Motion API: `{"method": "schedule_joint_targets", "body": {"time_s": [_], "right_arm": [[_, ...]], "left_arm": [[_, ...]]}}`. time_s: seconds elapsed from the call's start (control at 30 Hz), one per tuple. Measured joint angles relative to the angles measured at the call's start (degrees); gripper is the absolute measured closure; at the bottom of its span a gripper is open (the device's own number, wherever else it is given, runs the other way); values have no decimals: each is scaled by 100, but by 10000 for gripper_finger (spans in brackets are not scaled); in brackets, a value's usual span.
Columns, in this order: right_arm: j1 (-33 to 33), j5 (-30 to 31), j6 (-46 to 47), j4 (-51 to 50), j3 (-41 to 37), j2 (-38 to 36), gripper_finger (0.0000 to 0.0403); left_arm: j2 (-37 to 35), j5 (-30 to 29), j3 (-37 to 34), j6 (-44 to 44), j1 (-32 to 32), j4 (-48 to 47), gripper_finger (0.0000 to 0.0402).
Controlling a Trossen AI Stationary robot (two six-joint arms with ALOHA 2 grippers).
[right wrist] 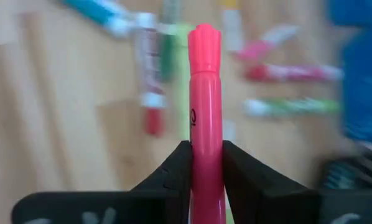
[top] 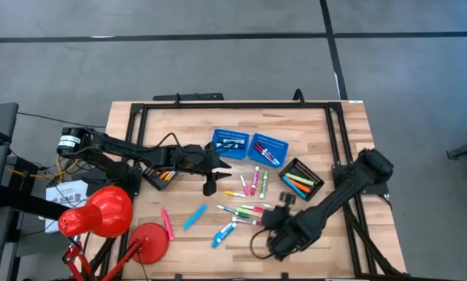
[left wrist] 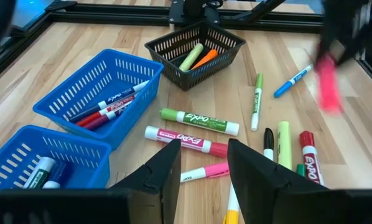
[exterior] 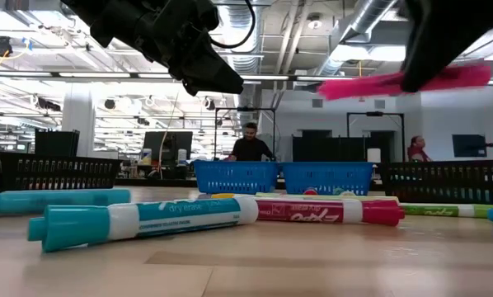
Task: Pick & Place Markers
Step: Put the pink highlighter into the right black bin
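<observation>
From above, my right end effector (top: 274, 221) sits over the near-centre of the pale wooden surface (top: 179, 148), beside the loose scatter of short capped marker pens (top: 249, 211), while my left end effector (top: 212, 184) waits just beside the two blue perforated plastic baskets (top: 249, 147); a small black mesh tray (top: 302, 178) with orange and green pens lies to the right of them. At surface height, the capped pink marker (exterior: 395, 82) I carry hangs roughly level, well above the teal pen (exterior: 139, 221) and the red one (exterior: 321, 211) lying in front, so it is clear of the surface. From my left wrist, my left fingers (left wrist: 167, 174) stand apart with nothing between them, above a pink pen, and the pink marker (left wrist: 328, 87) shows as a blur far off by the other arm. From my right wrist, my fingers (right wrist: 176, 174) press narrow on both sides of the pink marker's barrel (right wrist: 204, 112), which juts straight out ahead. I judge the risk lies in that grip: the barrel is round and smooth and held near its middle, so a quick swing could let it pivot or slide out before I reach a container, and it could drop among the loose pens
</observation>
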Motion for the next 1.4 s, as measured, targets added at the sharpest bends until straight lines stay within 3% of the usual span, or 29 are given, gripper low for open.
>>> {"method": "schedule_joint_targets", "body": {"time_s": [0.2,0.3,0.53,0.7,1.2,1.4], "right_arm": [[26,16,1198,-1960,-1,-265,341],[24,-62,1618,-2331,-191,-273,342],[26,-914,2137,-2194,-1128,-271,340],[-38,-1470,2540,-2331,-1390,-271,340],[-112,-1509,2693,-2296,-1680,-273,339],[-114,-1865,2564,-2341,-1796,-275,339]], "left_arm": [[0,0,0,0,2,2,275],[0,-2,0,2,2,10,275],[0,-2,0,2,51,46,275],[0,-21,0,2,96,45,275],[0,0,0,2,87,37,275],[0,0,0,2,87,39,275]]}}
